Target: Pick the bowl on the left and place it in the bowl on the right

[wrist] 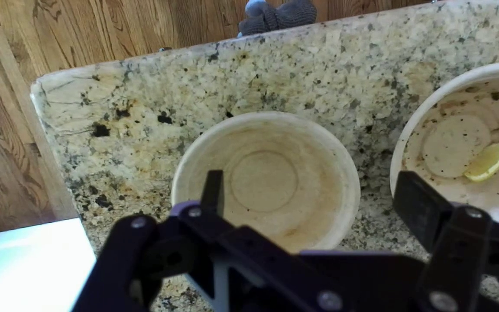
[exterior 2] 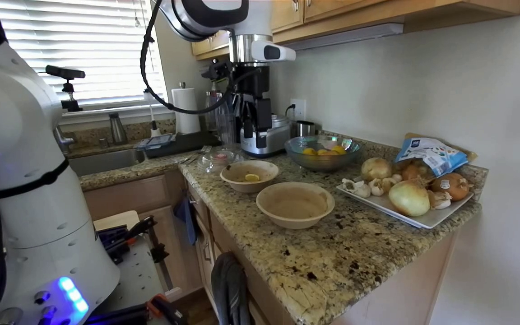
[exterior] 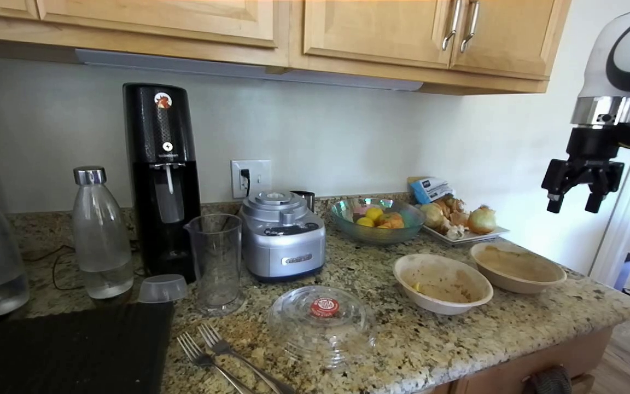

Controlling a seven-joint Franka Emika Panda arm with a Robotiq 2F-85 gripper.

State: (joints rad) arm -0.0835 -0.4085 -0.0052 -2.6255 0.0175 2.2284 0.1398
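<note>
Two beige bowls stand side by side on the granite counter, close together. One bowl (exterior: pixel 446 307) holds a lemon wedge and food specks; it is the left one in both exterior views (exterior 2: pixel 244 187) and the right one in the wrist view (wrist: pixel 409 125), partly cut off there. The plain bowl (exterior: pixel 517 269) has only faint stains; it also shows in an exterior view (exterior 2: pixel 294 206) and in the wrist view (wrist: pixel 264 182). My gripper (exterior: pixel 573 204) is open and empty, in the air above the bowls' level. In the wrist view its fingers (wrist: pixel 310 186) span the plain bowl's right side.
A clear plastic lid (exterior: pixel 323 328) and forks (exterior: pixel 222 350) lie beside the lemon bowl. A glass fruit bowl (exterior: pixel 378 236), a food processor (exterior: pixel 285 246) and a plate (exterior 2: pixel 377 205) of onions and garlic stand behind. Upper cabinets (exterior: pixel 369 33) hang above.
</note>
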